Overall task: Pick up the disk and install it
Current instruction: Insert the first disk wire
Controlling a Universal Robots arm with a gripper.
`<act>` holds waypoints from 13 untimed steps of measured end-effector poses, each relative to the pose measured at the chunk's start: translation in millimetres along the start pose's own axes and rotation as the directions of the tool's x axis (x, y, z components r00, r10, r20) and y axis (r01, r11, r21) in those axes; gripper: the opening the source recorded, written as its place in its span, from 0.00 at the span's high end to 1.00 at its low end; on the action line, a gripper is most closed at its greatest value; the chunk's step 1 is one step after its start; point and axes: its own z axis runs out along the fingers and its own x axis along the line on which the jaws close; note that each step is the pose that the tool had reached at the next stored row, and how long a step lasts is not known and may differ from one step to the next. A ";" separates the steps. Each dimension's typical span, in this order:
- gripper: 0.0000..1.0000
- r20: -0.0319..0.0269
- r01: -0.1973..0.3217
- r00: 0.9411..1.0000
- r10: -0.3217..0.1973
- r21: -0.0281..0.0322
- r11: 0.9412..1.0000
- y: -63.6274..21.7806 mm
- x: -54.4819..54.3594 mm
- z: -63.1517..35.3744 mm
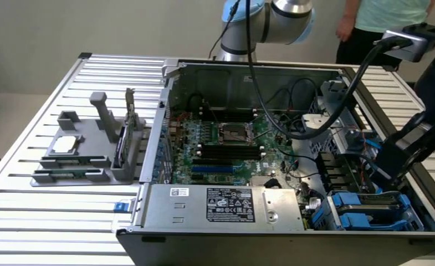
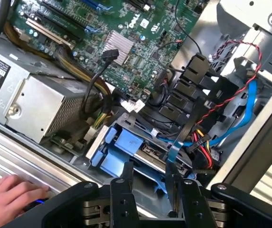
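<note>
The disk (image 1: pixel 361 206), a grey drive framed by a blue plastic caddy, lies in the drive bay at the computer case's near corner on the exterior view's right. In the wrist view the disk (image 2: pixel 126 145) sits among blue, red and black cables, just beyond my fingertips. My gripper (image 1: pixel 389 176) hangs over that corner of the case, a little above the bay. The gripper (image 2: pixel 149 167) is open, its two black fingers (image 2: pixel 127 178) apart with nothing clamped between them.
The open case (image 1: pixel 165 111) holds a motherboard (image 1: pixel 225 144) and a large silver labelled box (image 1: pixel 225 205). A grey fixture (image 1: pixel 84 149) with a small silver chip (image 1: pixel 64 144) stands on the slatted table (image 1: pixel 47 221). A person's hand (image 2: pixel 10 194) rests beside the case. A person (image 1: pixel 387 16) stands behind.
</note>
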 end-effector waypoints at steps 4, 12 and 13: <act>0.59 -0.003 -0.065 0.998 0.065 -0.003 0.998 0.0 0.0 0.3; 0.59 -0.008 -0.177 0.984 0.177 -0.006 0.984 0.0 0.0 0.3; 0.59 -0.009 -0.191 0.982 0.191 -0.007 0.982 0.0 0.0 0.3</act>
